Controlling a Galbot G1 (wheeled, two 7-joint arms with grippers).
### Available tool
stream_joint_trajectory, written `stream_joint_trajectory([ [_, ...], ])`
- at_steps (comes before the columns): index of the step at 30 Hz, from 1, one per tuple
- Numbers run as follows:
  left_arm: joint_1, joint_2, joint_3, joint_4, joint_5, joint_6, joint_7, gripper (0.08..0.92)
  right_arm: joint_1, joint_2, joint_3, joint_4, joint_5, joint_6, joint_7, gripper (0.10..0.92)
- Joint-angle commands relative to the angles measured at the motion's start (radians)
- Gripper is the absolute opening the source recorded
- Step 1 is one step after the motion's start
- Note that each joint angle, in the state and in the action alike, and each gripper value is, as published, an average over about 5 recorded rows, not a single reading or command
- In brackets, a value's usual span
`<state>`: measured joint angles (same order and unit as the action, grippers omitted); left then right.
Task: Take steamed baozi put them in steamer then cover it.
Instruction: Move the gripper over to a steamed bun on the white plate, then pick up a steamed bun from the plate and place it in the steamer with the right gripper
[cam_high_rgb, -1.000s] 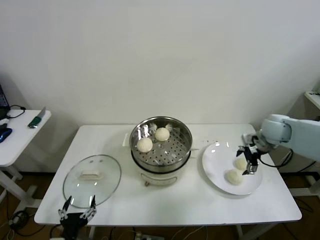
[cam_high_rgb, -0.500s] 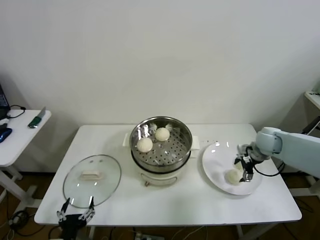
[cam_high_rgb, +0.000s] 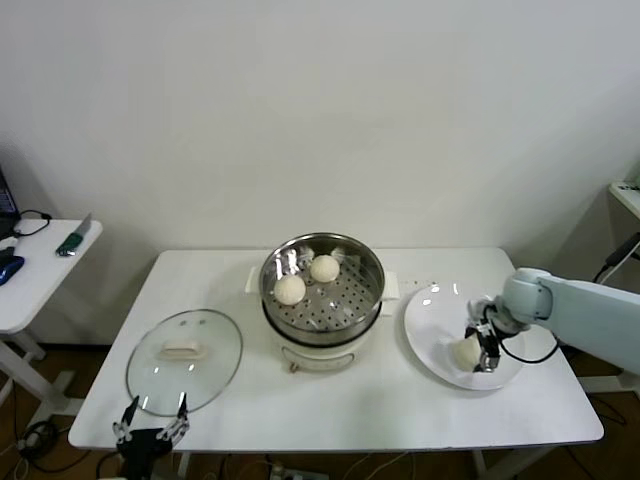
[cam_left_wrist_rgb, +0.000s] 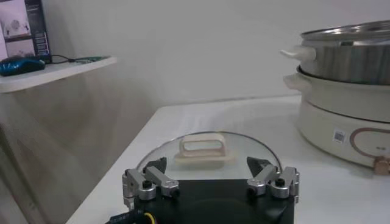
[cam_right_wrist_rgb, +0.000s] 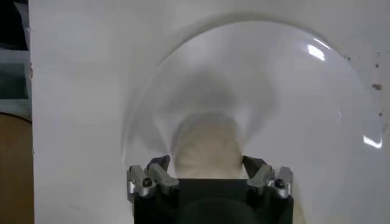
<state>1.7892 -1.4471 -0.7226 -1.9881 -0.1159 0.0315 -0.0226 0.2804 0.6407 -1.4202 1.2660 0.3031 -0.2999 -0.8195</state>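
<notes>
The steamer (cam_high_rgb: 322, 290) stands mid-table with two baozi (cam_high_rgb: 290, 289) (cam_high_rgb: 324, 268) inside. My right gripper (cam_high_rgb: 481, 345) is low over the white plate (cam_high_rgb: 430, 330). In the right wrist view the gripper (cam_right_wrist_rgb: 207, 164) is open and straddles a baozi (cam_right_wrist_rgb: 206, 146) on the plate (cam_right_wrist_rgb: 292, 91). The head view shows one baozi (cam_high_rgb: 465, 352) beside the fingers; the other is hidden. The cover (cam_high_rgb: 184, 360) lies flat at front left. My left gripper (cam_high_rgb: 150, 432) is open and empty just in front of it, facing its handle (cam_left_wrist_rgb: 201, 149).
A side table (cam_high_rgb: 40, 270) with small items stands at far left. The steamer's white pot base (cam_left_wrist_rgb: 341, 119) shows in the left wrist view. The table's front edge runs just behind my left gripper.
My right gripper has moved down and leftwards over the plate, so a baozi sits between its fingers; only one plate baozi shows now. The left gripper has sunk slightly.
</notes>
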Motion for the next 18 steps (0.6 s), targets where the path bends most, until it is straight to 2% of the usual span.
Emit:
stream_joint_trajectory([
  [1,0.0,0.002,-0.002,-0.002,-0.001,0.0,0.0,0.823,-0.029,0.001,0.022,-0.009,-0.009,0.001,0.0,0.719],
  [9,0.002,-0.001,0.0,-0.005,-0.001,-0.002,0.0,0.823,0.122,-0.005,-0.04,0.014,-0.029,0.058,-0.059,0.675],
  [18,-0.002,-0.006,0.009,-0.007,0.003,-0.003,0.0,0.823,0.609,0.082,-0.321,0.084,0.06,0.272,-0.18,0.676],
])
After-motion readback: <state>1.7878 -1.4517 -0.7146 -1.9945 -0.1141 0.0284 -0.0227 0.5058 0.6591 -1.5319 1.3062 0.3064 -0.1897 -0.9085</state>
